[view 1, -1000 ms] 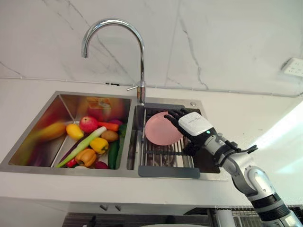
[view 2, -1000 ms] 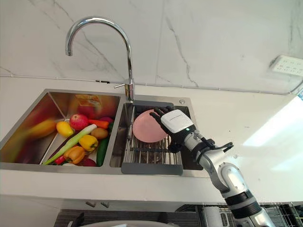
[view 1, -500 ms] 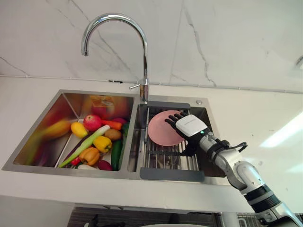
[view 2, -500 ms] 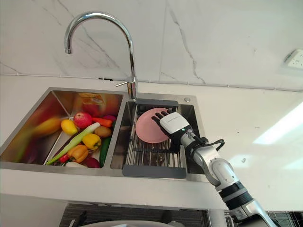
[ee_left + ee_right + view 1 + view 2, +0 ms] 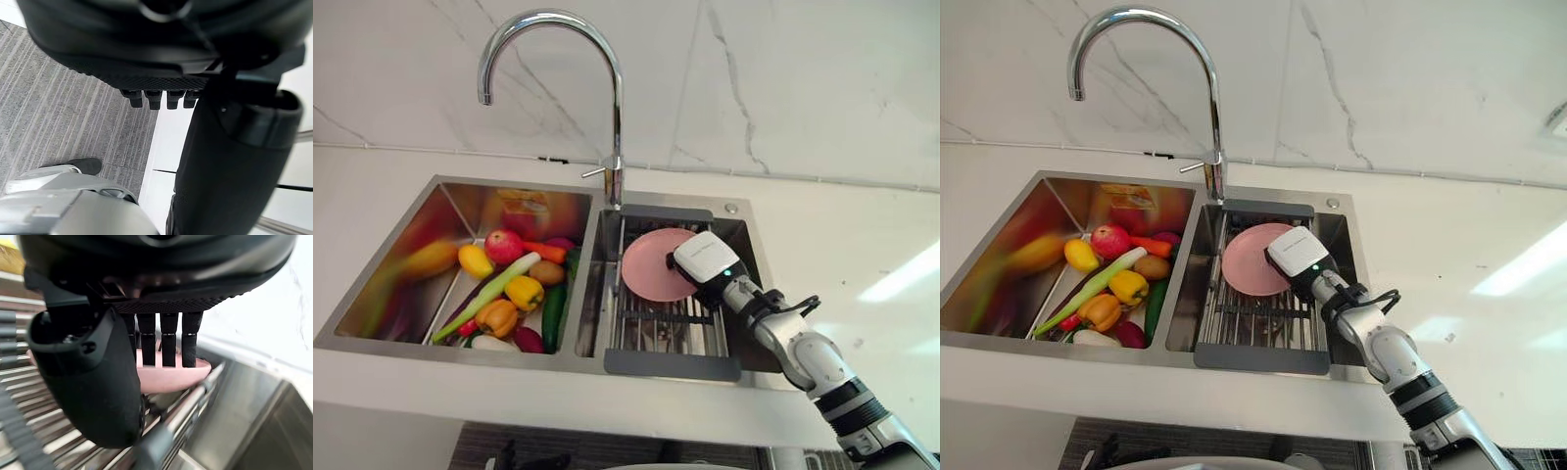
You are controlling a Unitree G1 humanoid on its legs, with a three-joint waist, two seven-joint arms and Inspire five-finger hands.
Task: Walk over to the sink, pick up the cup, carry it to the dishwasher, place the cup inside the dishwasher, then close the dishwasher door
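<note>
The right hand (image 5: 707, 262) sits at centre right of the head views, laid against the right edge of the pink dish (image 5: 649, 264). In its wrist view the fingers (image 5: 168, 340) bend down over the dish's rim and the thumb (image 5: 88, 377) stands apart on the near side. The hand is therefore partly closed.

The task names a cup, but what the hand meets looks like a shallow pink dish. It is propped at a tilt on the rack (image 5: 661, 328) in the right basin of the sink (image 5: 592, 357), just below the tap (image 5: 612, 88).

To take it well, I judge the thumb should go behind the rim while the fingers curl over it, pinching the edge firmly before any lift. The lift should then go straight up, clear of the rack bars and the tap. The vegetables (image 5: 509, 294) in the left basin lie well apart.

Hidden are the dish's right edge under the hand, its depth, and how it rests on the bars. The left hand (image 5: 146, 49) hangs over grey floor (image 5: 58, 112); it is open.
</note>
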